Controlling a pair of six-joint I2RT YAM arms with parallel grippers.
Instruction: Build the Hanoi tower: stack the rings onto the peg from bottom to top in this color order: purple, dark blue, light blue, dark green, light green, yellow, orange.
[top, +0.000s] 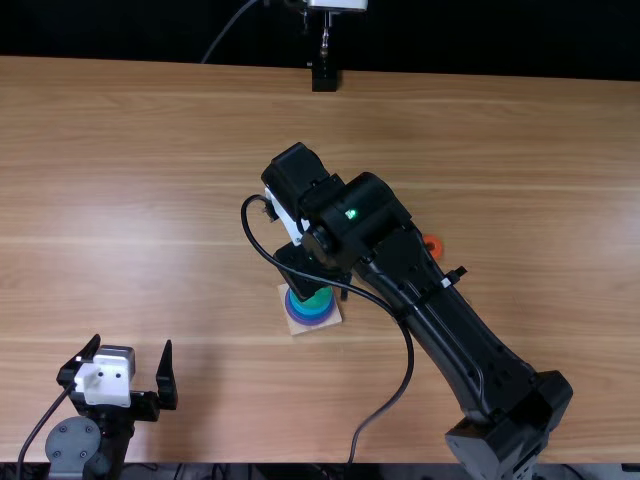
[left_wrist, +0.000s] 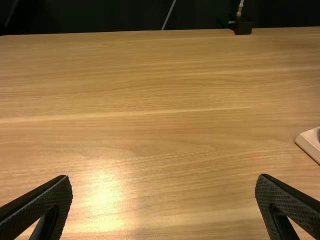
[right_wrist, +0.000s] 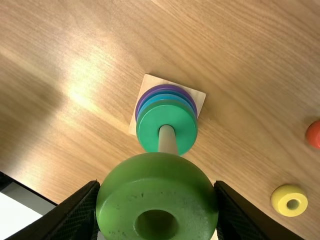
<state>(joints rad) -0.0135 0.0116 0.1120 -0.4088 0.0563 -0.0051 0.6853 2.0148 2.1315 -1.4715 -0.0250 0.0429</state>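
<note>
Light green ring (right_wrist: 117, 192) gripped between both fingers of the right gripper (top: 315, 277), close above the wooden peg (right_wrist: 167, 142), whose tip it hides. On the peg's square base (right_wrist: 199, 98) sit the purple ring (right_wrist: 138, 106), two blue rings and, uppermost, the dark green ring (right_wrist: 149, 132); a yellow ring (right_wrist: 280, 197) and an orange ring (top: 438, 241) lie apart on the table (top: 150, 200). The left gripper (top: 133, 348) is spread wide and holds nothing.

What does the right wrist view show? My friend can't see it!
The robot's right tool grips a light green ring, which hides the top of a peg. Dark green, blue and purple rings are stacked on the peg; a yellow ring and an orange ring lie on the table.
</note>
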